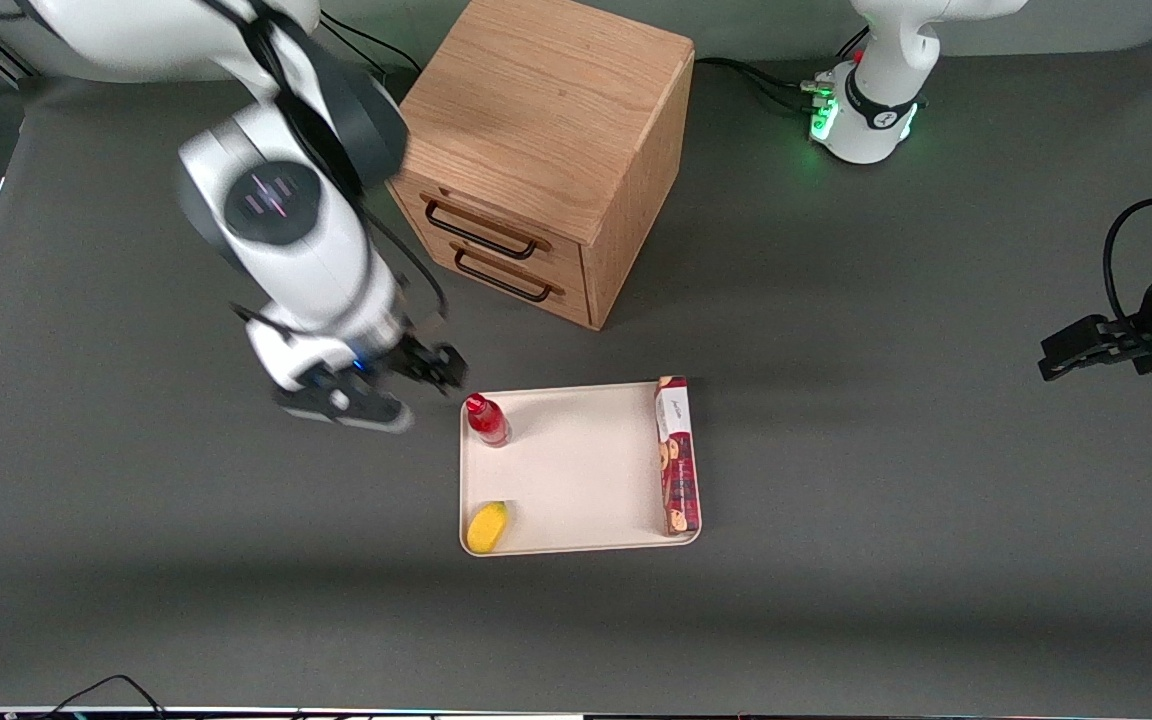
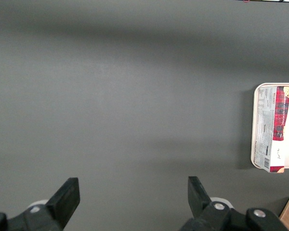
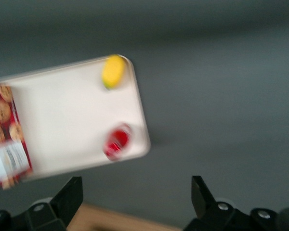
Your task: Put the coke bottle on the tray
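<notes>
We judge the placing done: the coke bottle (image 1: 486, 419) stands upright on the tray (image 1: 576, 470), in the corner nearest the wooden cabinet (image 1: 546, 150) (a biscuit box (image 1: 677, 455) and a yellow item (image 1: 487, 526) share it). Our gripper (image 1: 391, 390) hangs wide and empty beside the tray, above the desk (image 1: 886, 400); only backing off looks left.

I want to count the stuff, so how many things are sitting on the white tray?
3 on the tray: the coke bottle upright in the corner nearest the open gripper, a yellow object nearer the front camera, and the biscuit box along the edge toward the parked arm's end. Nothing seems hidden.
</notes>
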{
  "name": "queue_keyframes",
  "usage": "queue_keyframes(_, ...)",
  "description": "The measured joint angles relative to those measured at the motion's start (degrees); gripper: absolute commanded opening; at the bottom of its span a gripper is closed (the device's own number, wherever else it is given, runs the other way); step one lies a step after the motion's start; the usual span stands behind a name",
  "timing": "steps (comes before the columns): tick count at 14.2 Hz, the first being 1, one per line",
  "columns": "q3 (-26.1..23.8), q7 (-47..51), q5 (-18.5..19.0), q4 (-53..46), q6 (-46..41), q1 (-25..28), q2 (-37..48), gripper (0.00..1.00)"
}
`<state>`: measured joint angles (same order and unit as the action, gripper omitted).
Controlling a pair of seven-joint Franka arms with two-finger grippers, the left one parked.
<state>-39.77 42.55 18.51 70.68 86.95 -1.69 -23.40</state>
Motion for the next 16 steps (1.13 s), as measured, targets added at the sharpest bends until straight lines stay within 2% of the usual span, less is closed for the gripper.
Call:
queue_keyframes(2, 5.3, -11.1, -6.1, -2.1, -10.8, -2.0, 9.3, 1.0)
queue_keyframes(4, 15.4, -23.4, -11.3, -0.6, -15.8, -2.4, 17.2, 1.0)
queue_keyframes(6, 24.6, -33.6, -13.6, 5.2, -16.1, -2.8, 22.7, 1.0)
queue_keyframes(8, 31.3, -39.3, -15.2, 13.6, -11.7, -2.9, 26.3, 1.0)
queue_keyframes(10, 34.2, -41.6, -16.4, 23.9, -3.2, -3.0, 29.1, 1.0)
queue_keyframes(12, 34.2, -41.7, -16.5, 33.2, 4.8, -2.9, 31.6, 1.0)
queue_keyframes(14, 34.0, -41.7, -17.0, 37.3, 7.6, -2.7, 33.2, 1.0)
queue_keyframes(16, 34.1, -41.6, -19.0, 36.7, 7.8, -2.7, 33.9, 1.0)
